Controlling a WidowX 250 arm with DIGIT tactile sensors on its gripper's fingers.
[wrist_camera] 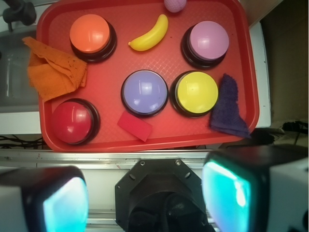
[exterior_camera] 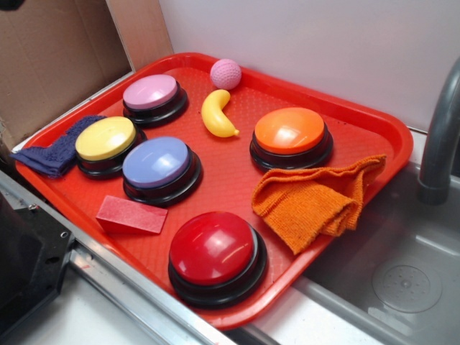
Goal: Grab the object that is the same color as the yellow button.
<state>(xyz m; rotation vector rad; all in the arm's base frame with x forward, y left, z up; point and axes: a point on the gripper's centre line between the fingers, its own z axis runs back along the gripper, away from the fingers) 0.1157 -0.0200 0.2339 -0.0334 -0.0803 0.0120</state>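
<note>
Currently gripper (wrist_camera: 145, 200) fingers spread wide, empty, high above tray (wrist_camera: 145, 140) near edge. Banana (wrist_camera: 149, 34) far ahead beyond lilac button (wrist_camera: 144, 92); long axis diagonal, left-near to right-far.

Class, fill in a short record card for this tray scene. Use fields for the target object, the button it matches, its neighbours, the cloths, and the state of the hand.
target: yellow banana, lying flat on the red tray
matching button: yellow button
neighbours: pink ball beside one tip; orange button and pink button to either side
cloths: orange cloth; blue cloth at the tray edge by the yellow button
hand: hand open, above the tray's near edge, holding nothing
</note>
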